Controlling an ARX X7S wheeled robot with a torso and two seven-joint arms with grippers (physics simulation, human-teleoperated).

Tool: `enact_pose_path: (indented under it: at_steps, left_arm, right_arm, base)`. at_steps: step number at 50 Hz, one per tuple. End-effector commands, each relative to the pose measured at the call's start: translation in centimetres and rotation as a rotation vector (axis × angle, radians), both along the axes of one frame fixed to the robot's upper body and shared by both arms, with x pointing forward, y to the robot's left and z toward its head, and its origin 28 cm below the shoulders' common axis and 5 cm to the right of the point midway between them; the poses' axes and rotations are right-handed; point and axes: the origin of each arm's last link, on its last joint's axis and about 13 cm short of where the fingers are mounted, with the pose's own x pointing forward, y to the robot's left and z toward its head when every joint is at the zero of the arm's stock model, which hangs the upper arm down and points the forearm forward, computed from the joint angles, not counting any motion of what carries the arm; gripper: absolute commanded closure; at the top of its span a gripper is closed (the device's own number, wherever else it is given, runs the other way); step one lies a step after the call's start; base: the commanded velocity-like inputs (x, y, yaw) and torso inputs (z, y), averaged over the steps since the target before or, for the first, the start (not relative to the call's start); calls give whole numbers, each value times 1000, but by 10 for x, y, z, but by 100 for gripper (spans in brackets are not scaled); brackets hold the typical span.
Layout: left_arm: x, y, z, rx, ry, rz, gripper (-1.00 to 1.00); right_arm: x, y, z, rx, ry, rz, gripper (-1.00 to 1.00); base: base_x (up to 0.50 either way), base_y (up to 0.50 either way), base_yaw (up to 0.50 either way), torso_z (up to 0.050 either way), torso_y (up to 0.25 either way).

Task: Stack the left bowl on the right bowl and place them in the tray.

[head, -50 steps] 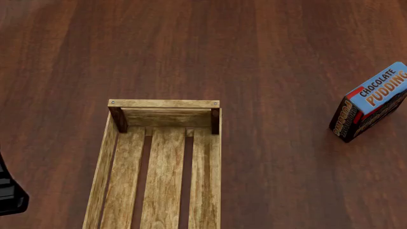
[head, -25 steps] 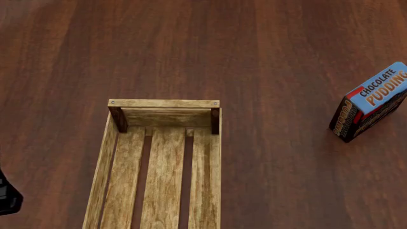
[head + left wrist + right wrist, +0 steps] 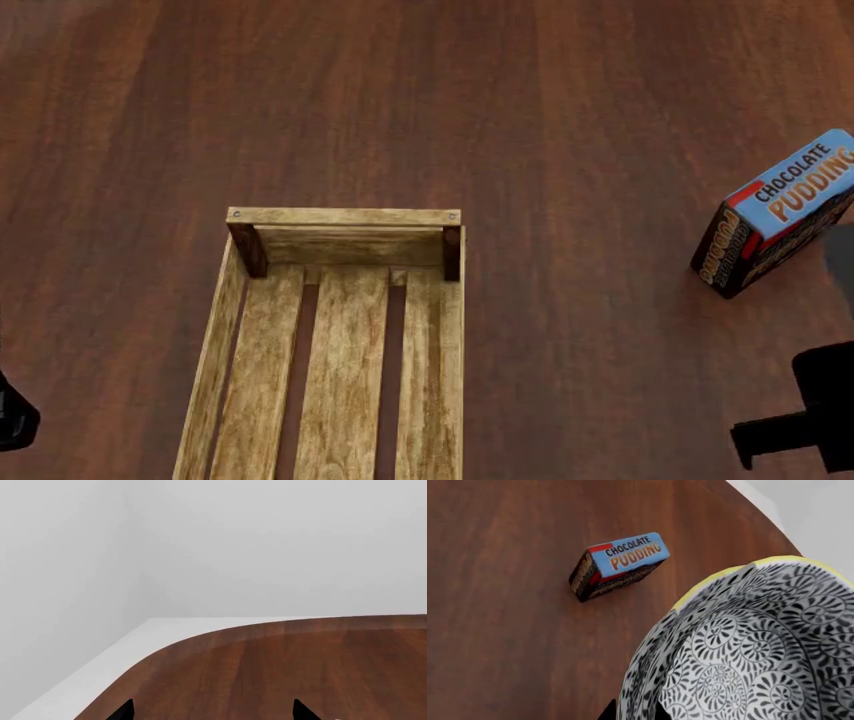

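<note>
Head view, left edge: the left pincer (image 3: 11, 418) has sunk almost out of frame over the last second, only a dark corner showing; the left wrist view shows its two tips apart over bare surface (image 3: 280, 670), holding nothing. Right of it lies the tray (image 3: 344, 217), empty, slats bare. Farther right, past the tray, the chocolate pudding box (image 3: 778, 213) stands unmoved. Below that box the right pincer (image 3: 801, 425) has newly entered the frame. Its wrist view shows a patterned bowl (image 3: 747, 650) with a yellow rim just beside its tips, apparently gripped at the wall, though I cannot tell for certain. Judging by this, bowl handling is underway; nothing is in the tray yet.
</note>
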Motion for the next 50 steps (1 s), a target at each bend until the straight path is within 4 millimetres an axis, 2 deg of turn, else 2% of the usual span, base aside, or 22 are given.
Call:
enact_pose_path:
  at_steps: [1,31,50]
  left_arm:
    - [-1,1,0,0,-2,3,-100]
    - [-2,2,2,-11,-8,1,-100]
    - [-5,6,6,-24,-18,7,-100]
  right_arm:
    - [9,12,13,-85,-54,35,100]
    - [35,54,24,-156,-32,247,100]
    - [55,88,40,-149,-60,393,100]
  base:
    - [0,0,0,0,0]
    - [0,0,0,0,1]
    - [0,0,0,0,1]
